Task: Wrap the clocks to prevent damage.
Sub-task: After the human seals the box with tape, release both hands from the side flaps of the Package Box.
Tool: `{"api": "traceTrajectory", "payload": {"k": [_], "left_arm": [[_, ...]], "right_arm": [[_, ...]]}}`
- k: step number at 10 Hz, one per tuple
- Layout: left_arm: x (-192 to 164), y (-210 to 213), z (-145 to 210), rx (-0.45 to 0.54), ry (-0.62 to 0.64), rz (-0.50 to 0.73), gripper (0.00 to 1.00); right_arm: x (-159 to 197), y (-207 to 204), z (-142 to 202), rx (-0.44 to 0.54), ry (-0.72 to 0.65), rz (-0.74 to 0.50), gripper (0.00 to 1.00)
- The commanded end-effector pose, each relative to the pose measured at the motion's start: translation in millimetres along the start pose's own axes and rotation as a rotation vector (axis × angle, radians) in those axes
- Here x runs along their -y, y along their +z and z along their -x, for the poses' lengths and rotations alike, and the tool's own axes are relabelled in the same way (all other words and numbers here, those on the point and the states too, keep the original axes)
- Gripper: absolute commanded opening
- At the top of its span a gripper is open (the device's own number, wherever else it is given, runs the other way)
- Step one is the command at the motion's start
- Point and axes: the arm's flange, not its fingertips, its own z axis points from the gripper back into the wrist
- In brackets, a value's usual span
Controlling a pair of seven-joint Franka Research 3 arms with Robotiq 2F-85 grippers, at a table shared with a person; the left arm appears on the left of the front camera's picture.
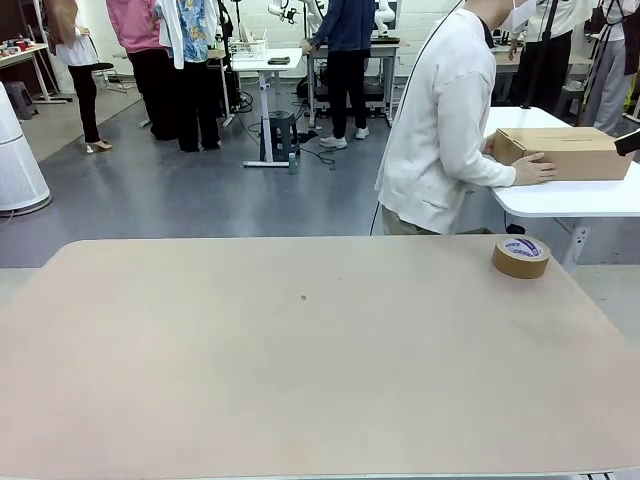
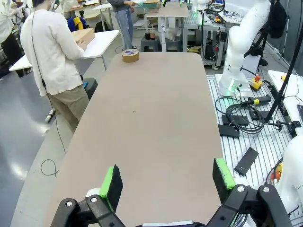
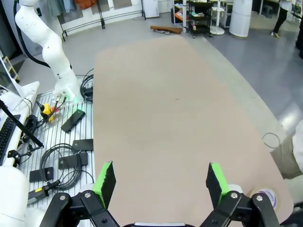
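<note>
round brown tape roll (image 1: 521, 257) on smooth matte tan table (image 1: 300, 370); cardboard box (image 1: 562, 152) beyond.

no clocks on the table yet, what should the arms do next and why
Probably hold both arms back and wait. The table carries only a roll of tape at its far right corner, and the person has turned away with hands on a cardboard box on the next table. The left gripper and right gripper hang open and empty.
</note>
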Motion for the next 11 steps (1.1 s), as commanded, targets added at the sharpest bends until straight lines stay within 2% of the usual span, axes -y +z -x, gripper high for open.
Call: {"api": "traceTrajectory", "payload": {"k": [1,11], "left_arm": [[1.7,2.4,-0.1,-0.004,-0.015,0.007,1.0],[1.7,2.4,-0.1,-0.004,-0.015,0.007,1.0]], "right_arm": [[-1.0,2.6,0.4,0.008,0.016,-0.006,1.0],[-1.0,2.6,0.4,0.008,0.016,-0.006,1.0]]}}
